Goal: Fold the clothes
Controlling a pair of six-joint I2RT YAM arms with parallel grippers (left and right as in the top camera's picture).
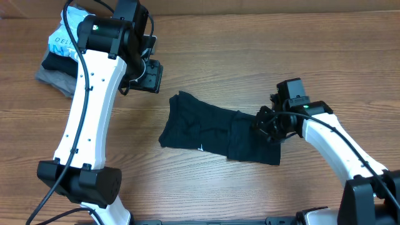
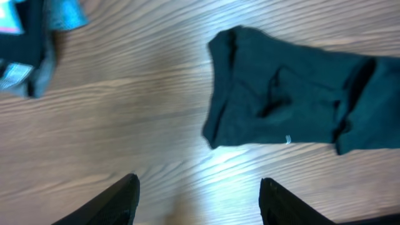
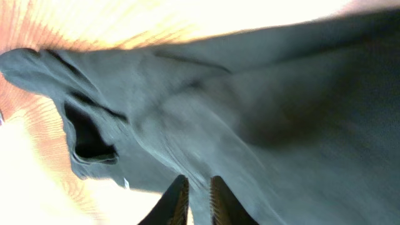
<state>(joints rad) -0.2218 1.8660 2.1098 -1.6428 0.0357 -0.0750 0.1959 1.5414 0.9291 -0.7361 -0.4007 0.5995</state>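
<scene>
The dark navy-black T-shirt [image 1: 215, 130] lies partly folded in a long strip across the middle of the wooden table, a small white logo near its front edge. It shows in the left wrist view [image 2: 294, 94] and fills the right wrist view [image 3: 250, 112]. My left gripper [image 1: 149, 76] hangs open and empty above bare wood to the shirt's upper left; its fingers [image 2: 199, 203] frame only table. My right gripper [image 1: 269, 128] is at the shirt's right end, its fingers [image 3: 199, 197] pinched on a fold of the fabric.
At the back left corner lies a pile: a light blue lettered shirt [image 1: 65, 39] on a black folded garment on a grey one, also seen in the left wrist view [image 2: 28, 56]. Bare wood [image 1: 206, 187] surrounds the shirt.
</scene>
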